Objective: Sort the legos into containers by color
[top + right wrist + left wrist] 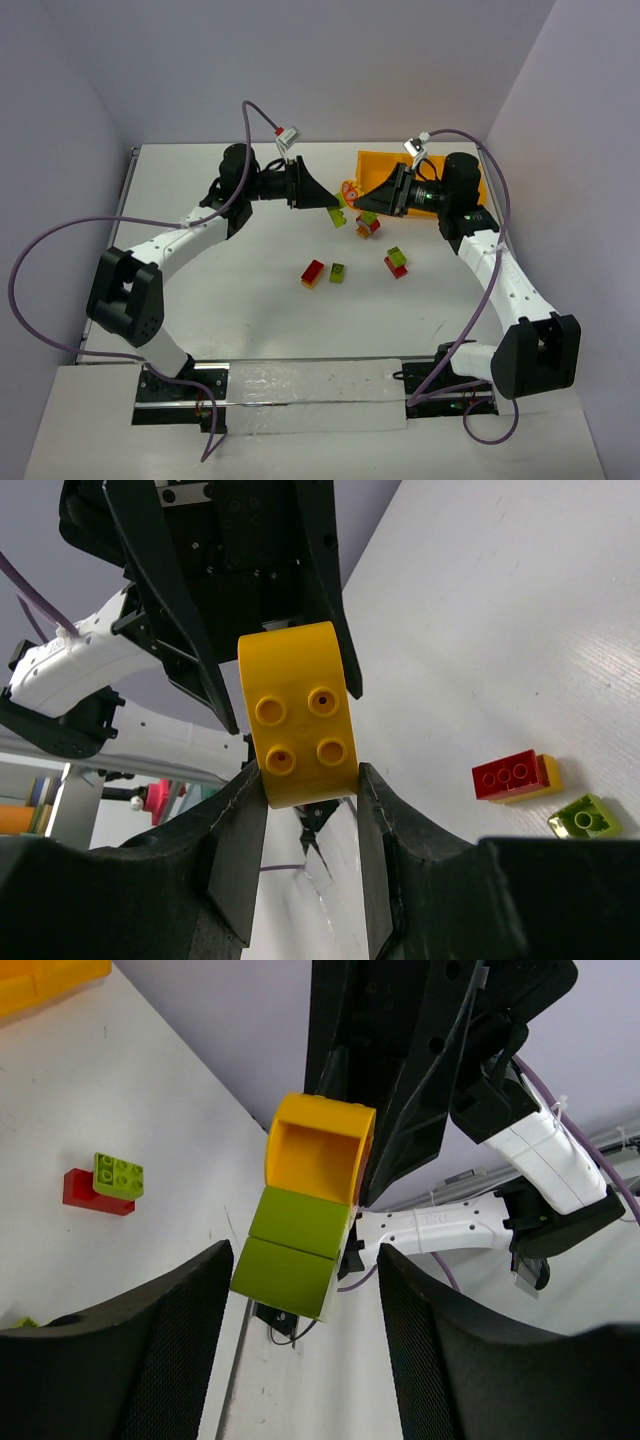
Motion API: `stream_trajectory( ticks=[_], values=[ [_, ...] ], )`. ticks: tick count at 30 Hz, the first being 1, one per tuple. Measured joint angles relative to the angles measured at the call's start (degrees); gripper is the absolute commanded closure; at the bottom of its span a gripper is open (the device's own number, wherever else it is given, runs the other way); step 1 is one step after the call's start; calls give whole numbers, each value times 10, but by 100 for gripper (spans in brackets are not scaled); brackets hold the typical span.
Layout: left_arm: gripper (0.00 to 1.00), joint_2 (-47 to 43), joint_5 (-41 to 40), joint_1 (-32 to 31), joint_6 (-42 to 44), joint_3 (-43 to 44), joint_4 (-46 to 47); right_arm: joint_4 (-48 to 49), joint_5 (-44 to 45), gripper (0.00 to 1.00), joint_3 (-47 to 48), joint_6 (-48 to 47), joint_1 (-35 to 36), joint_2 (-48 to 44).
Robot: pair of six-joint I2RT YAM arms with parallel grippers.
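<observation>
My right gripper [364, 200] [308, 772] is shut on a yellow lego [297, 715] and holds it above the table. Two lime green legos [290, 1250] [339, 213] are stuck under the yellow one [320, 1150]. My left gripper [328, 203] [305, 1260] faces it with its jaws open on either side of the green part. The orange-yellow tray [378, 160] stands behind the right arm, mostly hidden; a corner of it shows in the left wrist view [40, 980].
Loose legos lie on the table: a red-and-yellow pair [313, 273] [515, 777], a lime green one [337, 272] [585, 818], a green-on-red pair [397, 262] [105, 1182] and a mixed stack [367, 224]. Walls close in left, right and behind.
</observation>
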Motion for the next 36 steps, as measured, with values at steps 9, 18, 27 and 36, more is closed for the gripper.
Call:
stream_trajectory(
  ticks=[9,18,27,36],
  values=[
    [98,15,18,2,-24,0,30,-4,-5,100,1,-7,1,5],
    [100,32,23,6,-36,9,36,-50,22,100,21,-32,-3,14],
    [100,31,-5,8,6,9,-31,-169,208,100,64,-67,-26,13],
    [100,29,-27,9,37,12,-83,-257,397,100,127,-122,-53,19]
  ],
)
